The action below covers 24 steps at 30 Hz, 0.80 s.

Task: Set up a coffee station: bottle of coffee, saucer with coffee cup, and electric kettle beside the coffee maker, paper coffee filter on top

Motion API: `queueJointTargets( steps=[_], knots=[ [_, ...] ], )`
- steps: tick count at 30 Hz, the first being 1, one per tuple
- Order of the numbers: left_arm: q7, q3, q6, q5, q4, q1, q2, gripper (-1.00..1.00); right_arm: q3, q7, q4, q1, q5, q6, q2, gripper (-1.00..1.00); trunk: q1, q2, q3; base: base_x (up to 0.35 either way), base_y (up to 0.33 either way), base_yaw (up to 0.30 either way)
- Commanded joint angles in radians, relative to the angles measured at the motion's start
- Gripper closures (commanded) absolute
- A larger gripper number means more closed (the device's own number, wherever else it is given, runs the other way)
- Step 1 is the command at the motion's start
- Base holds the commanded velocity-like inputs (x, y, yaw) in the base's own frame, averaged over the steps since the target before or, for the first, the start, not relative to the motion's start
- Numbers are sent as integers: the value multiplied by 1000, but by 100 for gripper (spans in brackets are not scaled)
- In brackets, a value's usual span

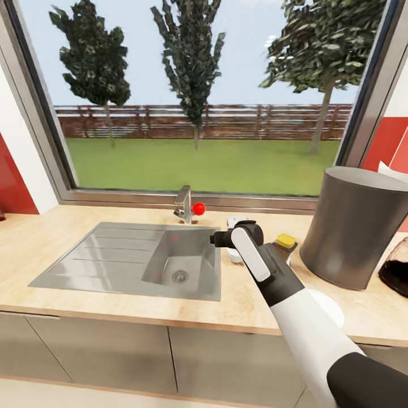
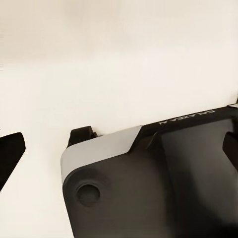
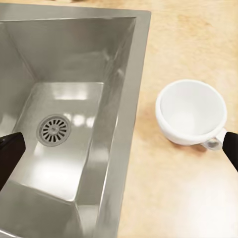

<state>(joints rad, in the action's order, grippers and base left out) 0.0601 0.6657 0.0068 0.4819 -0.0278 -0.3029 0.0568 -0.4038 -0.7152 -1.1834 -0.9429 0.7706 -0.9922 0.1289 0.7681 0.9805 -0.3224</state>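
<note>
My right gripper (image 1: pixel 225 240) hangs open over the kitchen countertop (image 1: pixel 68 238), just right of the sink. In the right wrist view the white coffee cup (image 3: pixel 191 111) stands upright and empty on the wood. One of the fingertips (image 3: pixel 231 148) is right beside its loop handle, and the other is out over the basin. The arm hides most of the coffee cup (image 1: pixel 234 256) in the head view. The bottle of coffee (image 1: pixel 285 242) shows its yellow cap next to the tall grey coffee maker (image 1: pixel 354 226). The white saucer (image 1: pixel 330 306) peeks out behind my forearm. My left gripper (image 2: pixel 120 148) is open against the robot's own dark body.
A steel sink (image 1: pixel 113 255) with drainboard and drain (image 3: pixel 53 129) is set into the counter, with a faucet and red knob (image 1: pixel 198 208) behind it. A rounded glass vessel (image 1: pixel 395 273) sits at the far right edge. A large window runs along the back.
</note>
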Motion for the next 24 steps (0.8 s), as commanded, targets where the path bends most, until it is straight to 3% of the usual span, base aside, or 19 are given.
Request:
queueJointTargets(
  steps=[1, 6, 7, 10, 24],
  knots=[
    [3, 8, 1, 11, 0, -1, 0, -100, -1, -10, 1, -1, 10, -2, 0, -100, 0, 1, -1, 116, 0, 0],
    [3, 8, 1, 11, 0, -1, 0, -100, -4, -11, 37, -1, 10, -2, 0, -100, 0, 1, -1, 213, 0, 0],
    [4, 8, 1, 11, 1, -1, 0, -100, -8, -12, 94, -1, 9, -2, 1, -100, 0, 1, -1, 90, 0, 0],
    [4, 10, 2, 11, 1, -1, 1, -100, -10, -12, 133, -1, 9, -2, 1, -100, 0, 1, -1, 49, 0, 0],
    [6, 10, 4, 11, 2, -1, 0, -100, -11, -12, 197, 0, 9, -2, 1, -100, 0, 1, -1, 82, 0, 0]
  ],
)
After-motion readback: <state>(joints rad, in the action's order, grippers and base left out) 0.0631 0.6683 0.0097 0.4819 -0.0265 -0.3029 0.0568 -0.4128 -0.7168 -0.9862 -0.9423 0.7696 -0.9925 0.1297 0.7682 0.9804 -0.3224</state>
